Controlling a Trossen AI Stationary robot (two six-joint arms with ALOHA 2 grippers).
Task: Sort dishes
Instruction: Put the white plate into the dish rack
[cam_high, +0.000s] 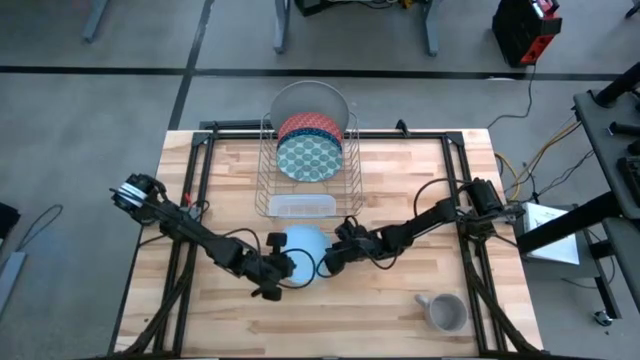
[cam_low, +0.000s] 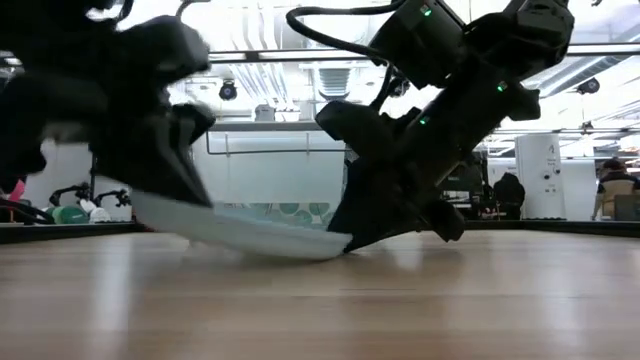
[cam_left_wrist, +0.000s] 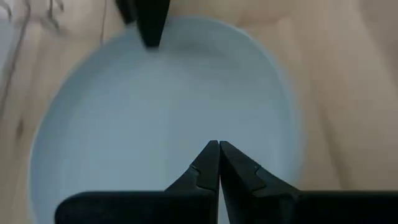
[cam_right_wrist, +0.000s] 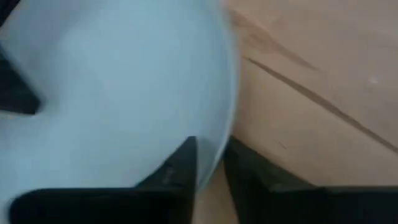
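The light-blue plate (cam_high: 303, 246) lies on the bench (cam_high: 400, 180) just in front of the wire dish rack (cam_high: 310, 165), between the two grippers. In the low view the plate (cam_low: 245, 230) is tilted: the side toward the left arm is lifted off the wood, while the opposite edge rests on the bench under the right arm's gripper.

The right gripper (cam_right_wrist: 211, 163) grasps the plate's rim, one finger over the inner face and the other just outside the edge, with the rim running between them. In the high view this gripper (cam_high: 326, 262) sits at the plate's right side.

The left gripper (cam_left_wrist: 219, 163) is clenched, its two fingertips pressed together with nothing between them, and it hangs over the plate's inner face; whether the tips touch the surface cannot be told. In the high view it (cam_high: 284, 268) sits at the plate's left front edge.

The other three dishes stand on edge in the dish rack: the grey plate (cam_high: 310, 98) at the back, the red patterned plate (cam_high: 306, 124) in front of it, and the blue speckled plate (cam_high: 308, 157) nearest the front. A grey mug (cam_high: 446, 312) stands well apart, near the bench's front right corner.
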